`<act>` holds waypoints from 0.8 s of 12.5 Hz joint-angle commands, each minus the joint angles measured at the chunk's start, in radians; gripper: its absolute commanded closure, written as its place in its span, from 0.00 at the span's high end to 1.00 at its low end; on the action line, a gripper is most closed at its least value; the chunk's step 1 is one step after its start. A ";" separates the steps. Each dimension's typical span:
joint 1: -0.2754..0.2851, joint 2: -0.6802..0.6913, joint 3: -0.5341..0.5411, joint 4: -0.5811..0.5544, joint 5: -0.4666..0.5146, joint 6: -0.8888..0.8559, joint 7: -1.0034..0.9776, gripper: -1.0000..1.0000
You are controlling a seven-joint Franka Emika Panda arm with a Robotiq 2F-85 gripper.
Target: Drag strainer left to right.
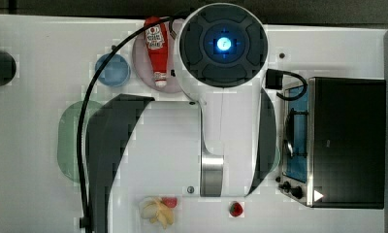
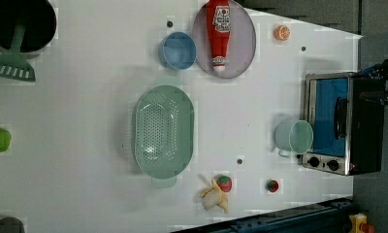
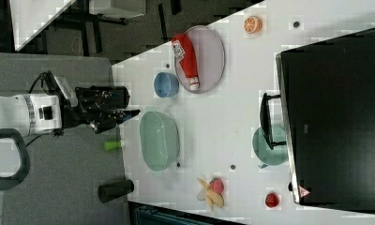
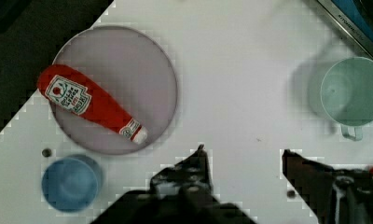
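White table (image 2: 85,97), matte, dotted with small dark holes; grey floor beyond. Strainer (image 2: 164,131): pale mint-green plastic, oval, perforated inside (rim tab at its lower end), centre of the left view, below the blue bowl (image 2: 177,50). Pincer (image 4: 243,156): spread, holding nothing, above bare table.

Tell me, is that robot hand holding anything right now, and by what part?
Nothing. The hand is open with only bare table between its fingers, and the strainer sits untouched.
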 commanded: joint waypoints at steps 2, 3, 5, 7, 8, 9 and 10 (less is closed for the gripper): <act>-0.011 -0.457 -0.042 -0.239 -0.015 -0.203 0.093 0.90; -0.011 -0.457 -0.043 -0.239 -0.012 -0.203 0.094 1.00; 0.006 -0.450 -0.020 -0.240 0.030 -0.196 0.093 1.00; 0.036 -0.424 0.043 -0.242 0.084 -0.193 0.102 1.00; 0.046 -0.404 0.084 -0.243 0.092 -0.181 0.135 1.00; 0.053 -0.381 0.132 -0.243 0.092 -0.163 0.196 1.00; 0.056 -0.355 0.184 -0.243 0.092 -0.138 0.278 1.00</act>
